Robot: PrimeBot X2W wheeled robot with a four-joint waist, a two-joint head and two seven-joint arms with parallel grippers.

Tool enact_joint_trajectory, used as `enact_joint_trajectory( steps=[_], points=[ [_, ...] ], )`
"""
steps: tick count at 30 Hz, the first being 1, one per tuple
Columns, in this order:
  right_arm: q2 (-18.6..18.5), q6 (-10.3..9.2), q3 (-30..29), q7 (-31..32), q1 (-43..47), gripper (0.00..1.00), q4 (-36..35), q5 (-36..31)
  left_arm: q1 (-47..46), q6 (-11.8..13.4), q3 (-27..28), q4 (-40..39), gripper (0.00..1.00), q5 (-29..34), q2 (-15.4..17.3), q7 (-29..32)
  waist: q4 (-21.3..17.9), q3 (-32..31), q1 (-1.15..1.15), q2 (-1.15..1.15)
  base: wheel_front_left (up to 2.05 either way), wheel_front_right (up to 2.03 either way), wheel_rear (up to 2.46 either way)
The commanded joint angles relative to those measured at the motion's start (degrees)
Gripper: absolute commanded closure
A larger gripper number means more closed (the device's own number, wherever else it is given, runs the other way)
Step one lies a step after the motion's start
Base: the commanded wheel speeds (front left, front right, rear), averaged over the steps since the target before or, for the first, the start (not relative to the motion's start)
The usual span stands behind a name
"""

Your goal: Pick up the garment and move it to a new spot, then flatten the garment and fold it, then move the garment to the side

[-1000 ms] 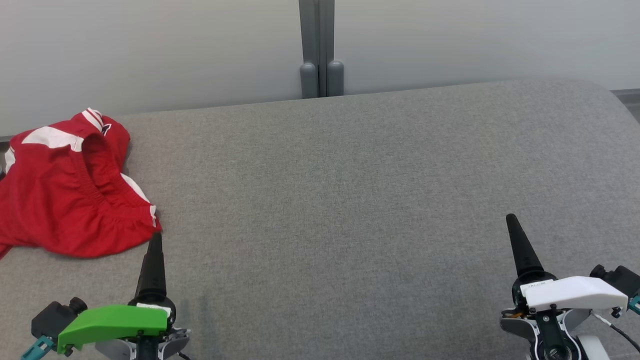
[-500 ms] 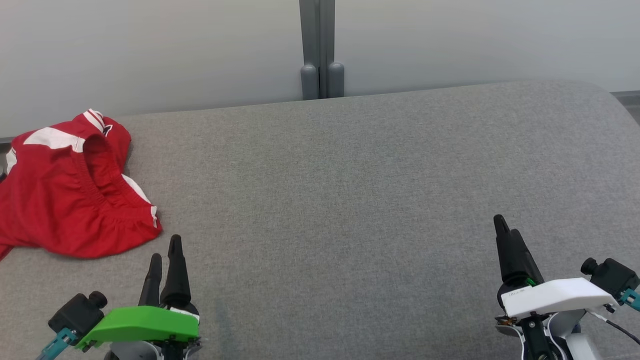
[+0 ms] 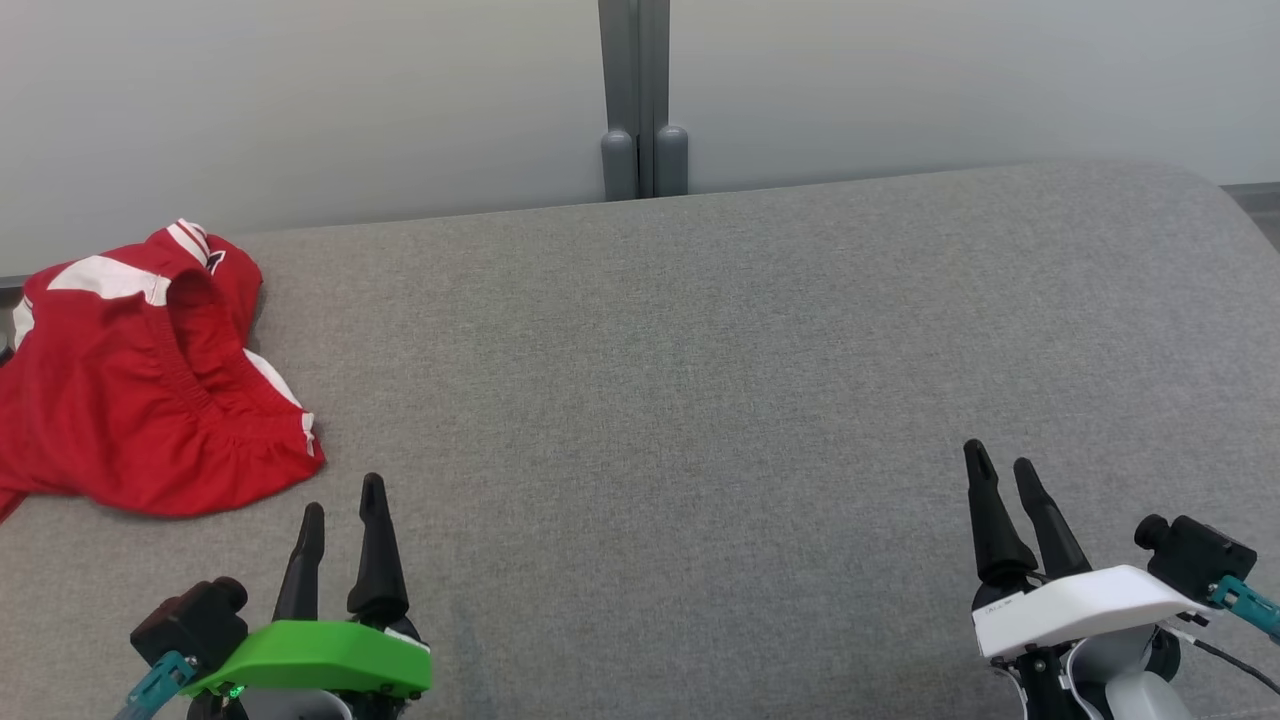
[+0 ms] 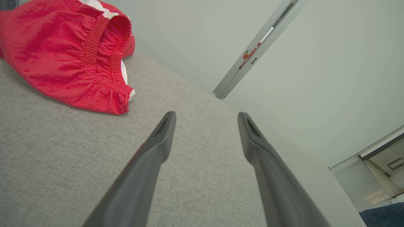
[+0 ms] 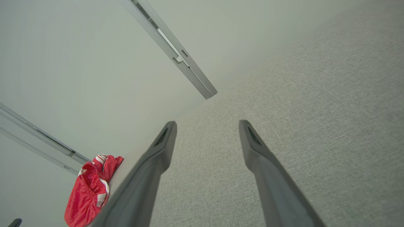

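The red garment point(image 3: 130, 400) lies crumpled where it was, at the tabletop's point(image 3: 700, 350) far left. Both the left end effector point(image 3: 343, 495) and right end effector point(image 3: 997, 456) have turned, fingers now visibly spread, holding nothing.

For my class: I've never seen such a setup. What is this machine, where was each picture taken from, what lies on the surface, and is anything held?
A two-armed wheeled robot. One picture comes from its head camera, looking down on a grey padded surface. The other two come from wrist cameras, each looking along that arm's two dark fingers. The left gripper and right gripper are open, holding nothing. A crumpled red garment with white trim lies at the robot's left, untouched.
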Motion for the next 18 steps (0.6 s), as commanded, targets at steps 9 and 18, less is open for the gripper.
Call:
enact_joint_trajectory(
  steps=[9, 18],
  points=[
    [-0.3, 0.02, 1.2, -1.9, 0.3, 0.0, -0.4, -9.6, 0.7, 0.7, -0.9, -0.2, 0.0, 8.4, 0.5, -1.9, 0.1, -0.1, 0.0, 0.0, 0.0, 0.0, 0.0],
    [-0.4, 0.03, 1.7, -3.2, 0.7, 0.0, 0.0, -16.3, 1.3, 1.3, -1.9, 0.2, 0.0, 13.2, 0.5, -3.1, 0.0, -0.1, 0.0, 0.0, 0.0, 0.0, 0.0]
  ],
)
